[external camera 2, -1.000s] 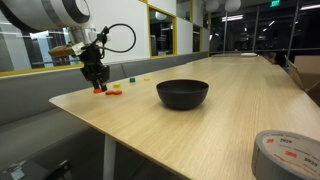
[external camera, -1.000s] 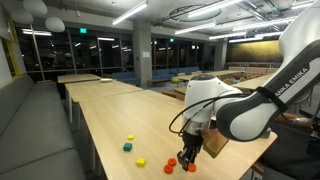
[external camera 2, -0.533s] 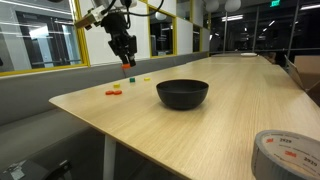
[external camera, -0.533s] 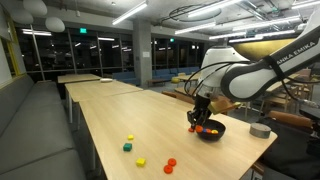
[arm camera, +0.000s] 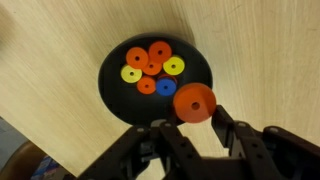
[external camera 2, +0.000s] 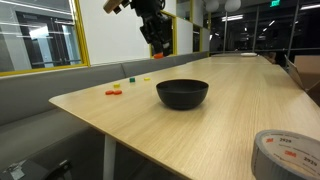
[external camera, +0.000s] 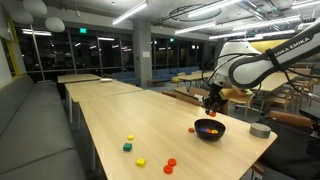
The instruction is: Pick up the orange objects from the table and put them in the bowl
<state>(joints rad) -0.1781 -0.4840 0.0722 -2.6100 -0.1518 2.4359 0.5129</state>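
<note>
An orange disc (arm camera: 194,102) is clamped in the tool (arm camera: 196,116) over the bowl's (arm camera: 110,85) 4 o'clock rim for dropping inside, while more orange pieces (external camera: 169,163) are left on the tabletop (external camera: 110,120).

Wrist view: the gripper (arm camera: 192,128) enters at the lower edge, which cuts off its body. Its fingers (arm camera: 226,126) are dark and blurred, and they clasp the orange disc (arm camera: 194,103) between them. The disc covers part of the rim of the bowl (arm camera: 108,82). In an exterior view, the arm (external camera 2: 118,5) is cut by the top edge and the tape roll (external camera 2: 288,155) by the corner. The bowl's inside is hidden, and the orange objects (external camera 2: 113,91) on the table (external camera 2: 220,112) are small.
</note>
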